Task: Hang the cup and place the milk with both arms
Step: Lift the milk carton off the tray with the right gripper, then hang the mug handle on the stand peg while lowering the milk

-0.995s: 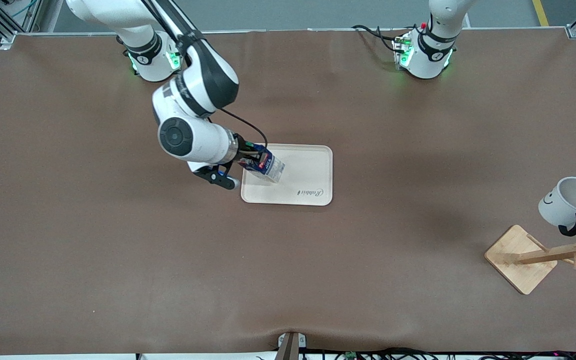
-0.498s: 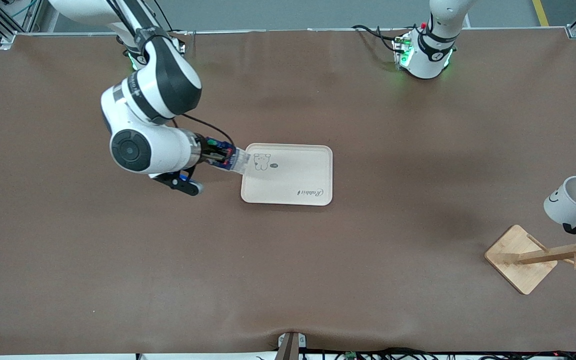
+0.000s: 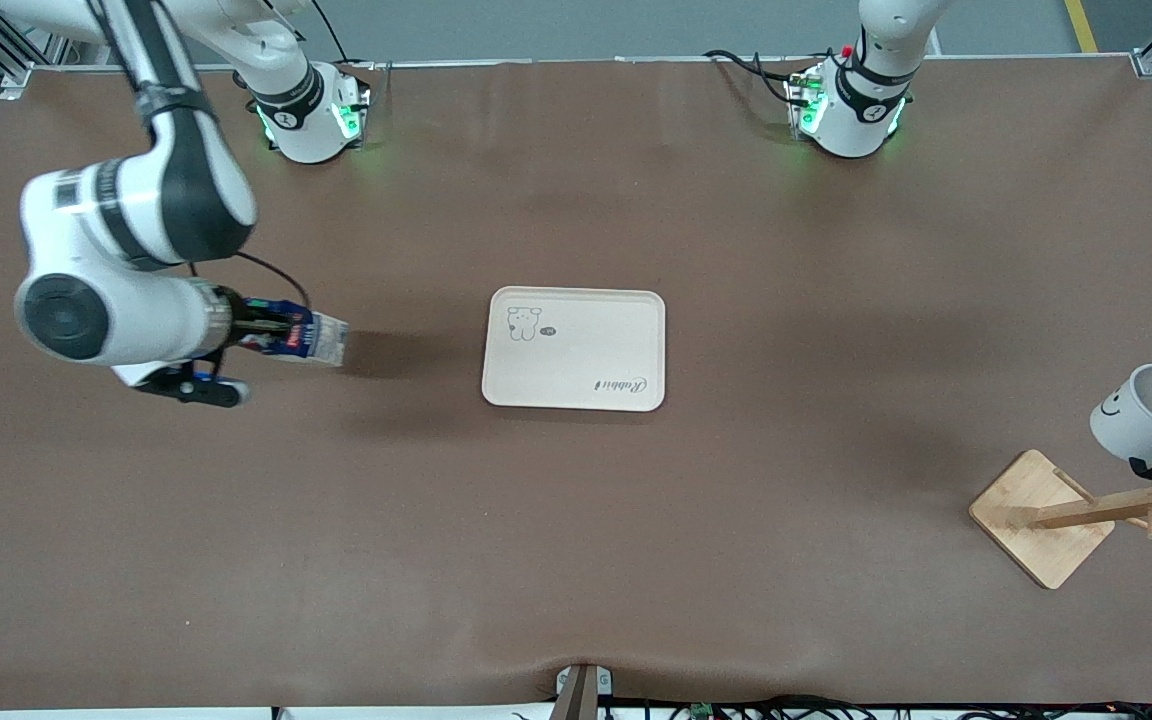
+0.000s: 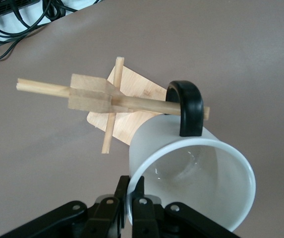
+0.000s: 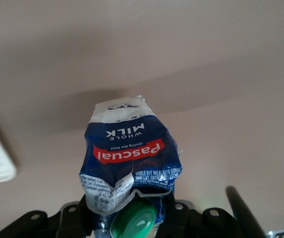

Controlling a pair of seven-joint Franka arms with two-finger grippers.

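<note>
Neither job is finished: the left hand (image 4: pixel 131 198), clamped on the cup (image 3: pixel 1141 410), slips its handle onto the wooden rack (image 3: pixel 1086 512), while the right hand (image 3: pixel 254 327), gripping the milk (image 3: pixel 301 338), hangs over bare desk (image 3: pixel 576 560) toward the right arm's end, clear of the tray (image 3: pixel 576 350).

Left claw (image 4: pixel 131 198) pinching cup (image 4: pixel 194 181) rim, handle (image 4: pixel 187 106) seemingly on wooden rack (image 4: pixel 109 101) peg.

Tray mid-table, rack at the left arm's end.
The tray (image 3: pixel 574 348) lies on the table (image 3: pixel 576 520), about midway between the arms. The milk (image 3: pixel 301 338) hangs in the right gripper (image 3: pixel 271 330) over the table toward the right arm's end. The cup (image 3: pixel 1141 412), held by the left gripper (image 4: pixel 131 203), hangs its handle on a peg of the rack (image 3: pixel 1076 512).
</note>
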